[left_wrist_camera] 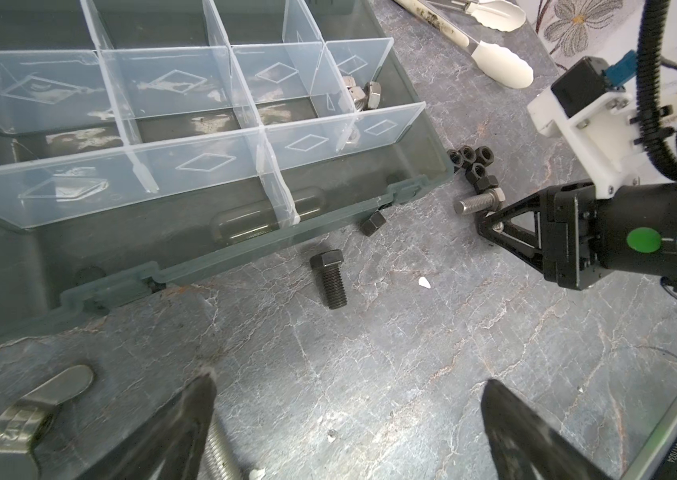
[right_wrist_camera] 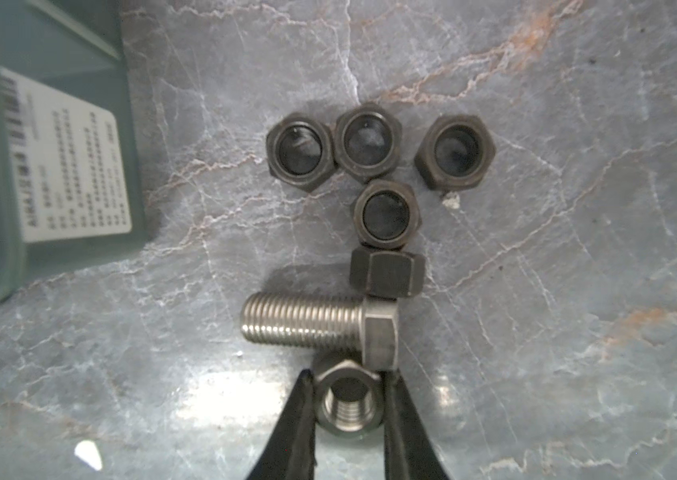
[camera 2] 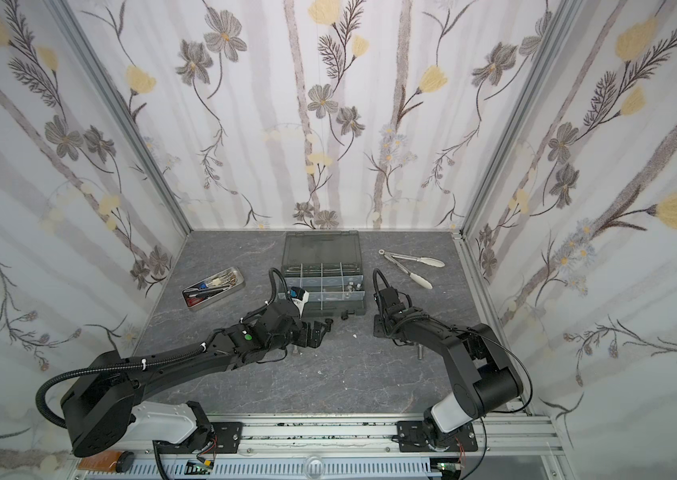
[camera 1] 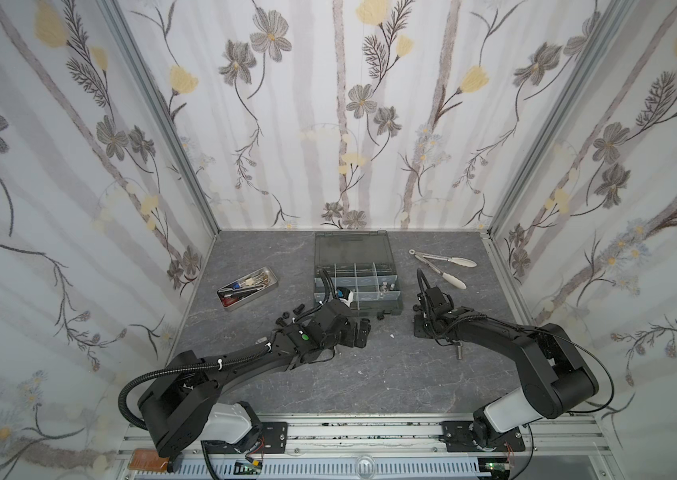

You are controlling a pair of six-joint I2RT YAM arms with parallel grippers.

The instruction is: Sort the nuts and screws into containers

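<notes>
In the right wrist view my right gripper (right_wrist_camera: pixel 347 384) is shut on a silver nut (right_wrist_camera: pixel 347 409) lying on the grey table, one finger pressed to each side of it. A silver screw (right_wrist_camera: pixel 316 328) touches that nut, and several black nuts (right_wrist_camera: pixel 370 141) lie just beyond. The containers are the clear-walled compartments (left_wrist_camera: pixel 204 104) of the dark organizer box (camera 1: pixel 355 282); one holds silver nuts (left_wrist_camera: pixel 364 97). My left gripper (left_wrist_camera: pixel 347 380) hangs open over bare table. A black screw (left_wrist_camera: pixel 328 278) and a black nut (left_wrist_camera: pixel 372 222) lie by the box's front. A wing nut (left_wrist_camera: pixel 37 415) sits beside the left finger.
A metal tray of tools (camera 1: pixel 247 289) stands left of the box. Long tongs with white tips (camera 1: pixel 445 268) lie at the back right. A silver screw (camera 1: pixel 458 353) lies under the right arm. White crumbs (left_wrist_camera: pixel 424 282) dot the table. Papered walls close in three sides.
</notes>
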